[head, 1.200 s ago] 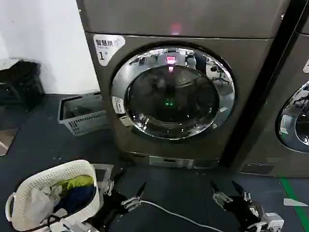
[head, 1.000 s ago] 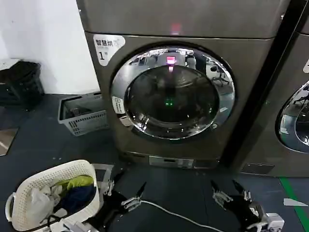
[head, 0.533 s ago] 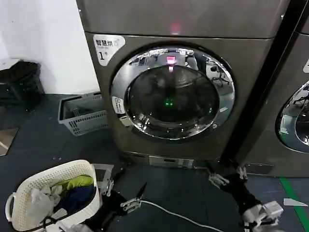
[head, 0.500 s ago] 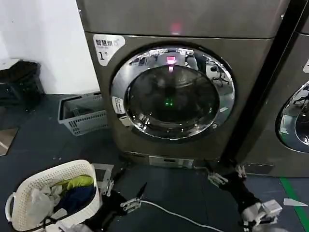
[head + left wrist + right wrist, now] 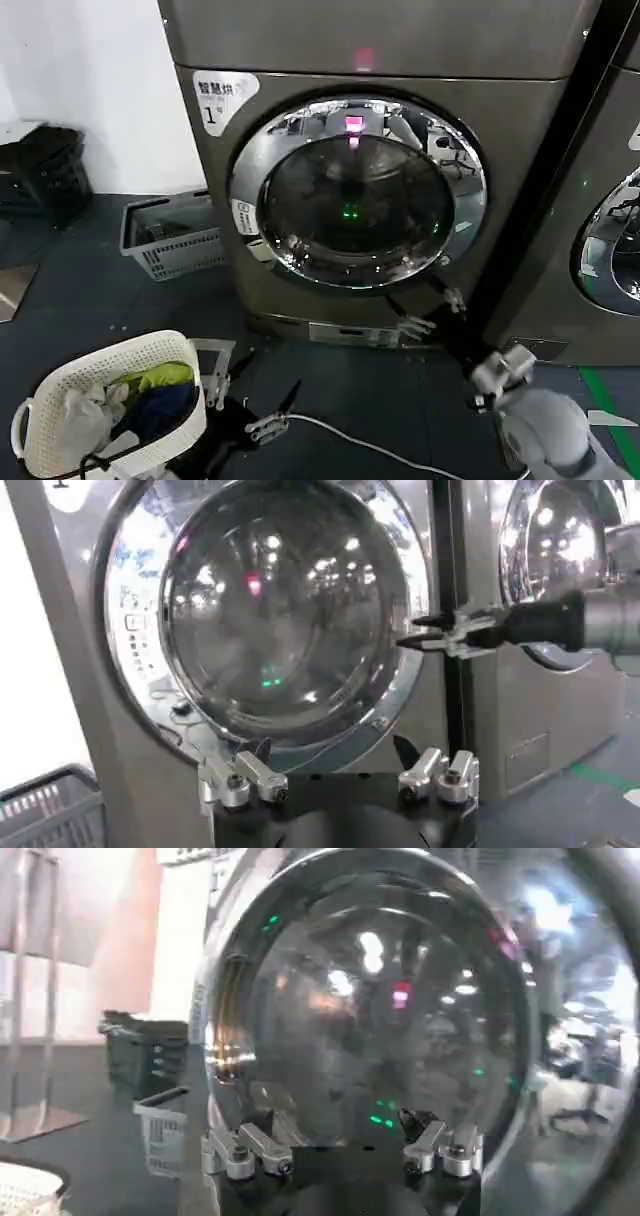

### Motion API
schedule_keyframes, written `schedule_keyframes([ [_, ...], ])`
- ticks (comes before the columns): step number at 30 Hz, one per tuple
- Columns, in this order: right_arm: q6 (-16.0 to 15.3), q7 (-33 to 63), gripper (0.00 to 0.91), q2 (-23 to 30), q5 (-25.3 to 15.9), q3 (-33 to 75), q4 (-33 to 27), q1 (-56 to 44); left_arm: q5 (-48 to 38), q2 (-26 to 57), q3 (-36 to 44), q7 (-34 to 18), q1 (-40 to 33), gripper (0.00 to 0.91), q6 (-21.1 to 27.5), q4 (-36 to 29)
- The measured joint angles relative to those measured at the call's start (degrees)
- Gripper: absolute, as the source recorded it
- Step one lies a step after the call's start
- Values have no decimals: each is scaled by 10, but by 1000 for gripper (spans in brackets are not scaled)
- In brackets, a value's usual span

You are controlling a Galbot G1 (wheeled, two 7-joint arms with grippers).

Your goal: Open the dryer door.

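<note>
The dryer [image 5: 300,60] is a dark bronze-grey machine with a "1" sticker and a pink light. The dryer door [image 5: 357,190] is round, with a chrome ring around dark glass, and sits flush in the front. My right gripper [image 5: 420,300] is open, raised just off the lower right of the chrome ring and pointing at it. In the right wrist view the dryer door [image 5: 370,998] looms close beyond the open right gripper [image 5: 340,1126]. My left gripper [image 5: 262,395] hangs open low near the floor. From the left wrist I see the dryer door [image 5: 280,610], the right gripper [image 5: 415,635] at its edge, and the left gripper [image 5: 335,755].
A white laundry basket [image 5: 40,395] with clothes stands at the lower left, a grey basket [image 5: 170,240] beside the dryer. A second machine [image 5: 590,180] is on the right. A white cable [image 5: 370,448] runs along the dark floor, and green tape [image 5: 612,425] marks the right.
My right gripper has risen from near the floor and moved forward to the lower right rim of the dryer door. The left gripper has stayed low. The door has not moved.
</note>
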Motion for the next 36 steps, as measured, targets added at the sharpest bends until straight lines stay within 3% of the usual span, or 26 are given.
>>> schedule_keyframes([
  [22,-4,5,907,35,28,-197,-109,227,16,-19,0,2,10,907,-7,-3],
  [36,-5,15,907,88,33,-282,-176,322,19,-25,-2,1,15,907,-11,-8],
])
